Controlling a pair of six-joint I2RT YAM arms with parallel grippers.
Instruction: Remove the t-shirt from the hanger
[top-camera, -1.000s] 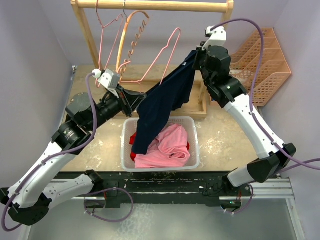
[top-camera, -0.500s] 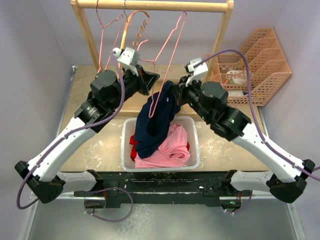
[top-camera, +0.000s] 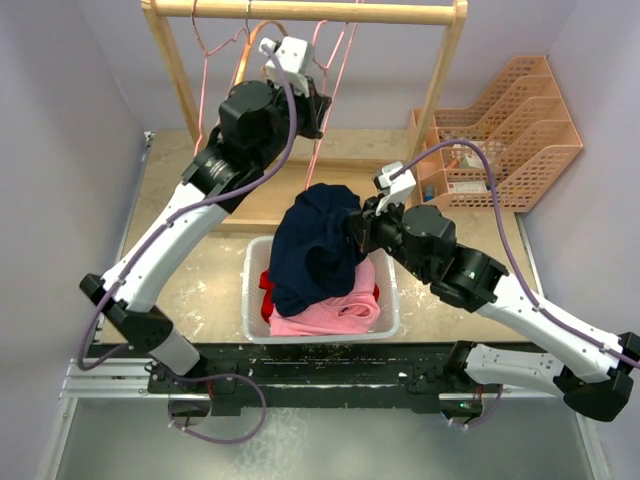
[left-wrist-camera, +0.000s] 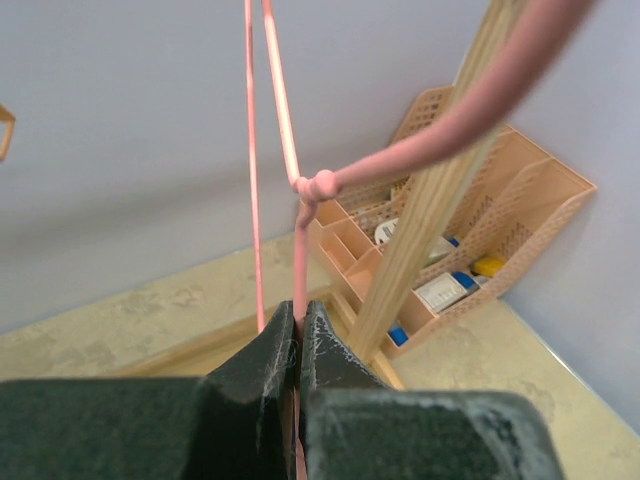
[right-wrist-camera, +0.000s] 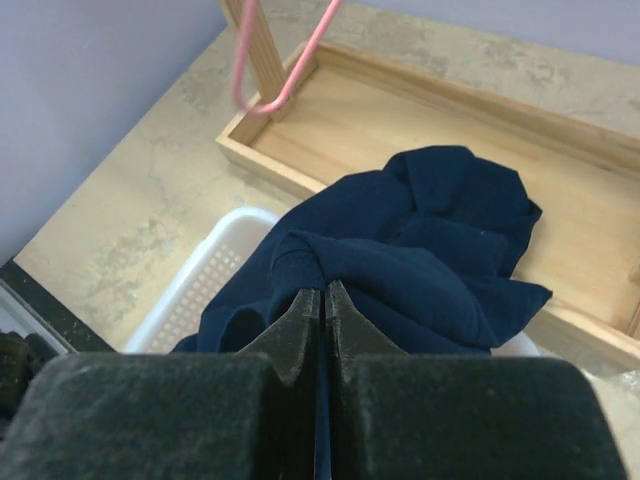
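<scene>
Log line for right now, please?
left end effector: shut on pink wire hanger | right end effector: shut on navy blue t-shirt | t-shirt: off hanger

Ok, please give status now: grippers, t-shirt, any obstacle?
Left gripper shut on pink hanger, near rail. Right gripper shut on navy t-shirt, off hanger, above white basket. Nothing blocking.

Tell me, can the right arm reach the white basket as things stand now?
Probably yes: the right tool, shut on the navy t-shirt, hangs right over the white basket, with only the shirt itself between them.
</scene>
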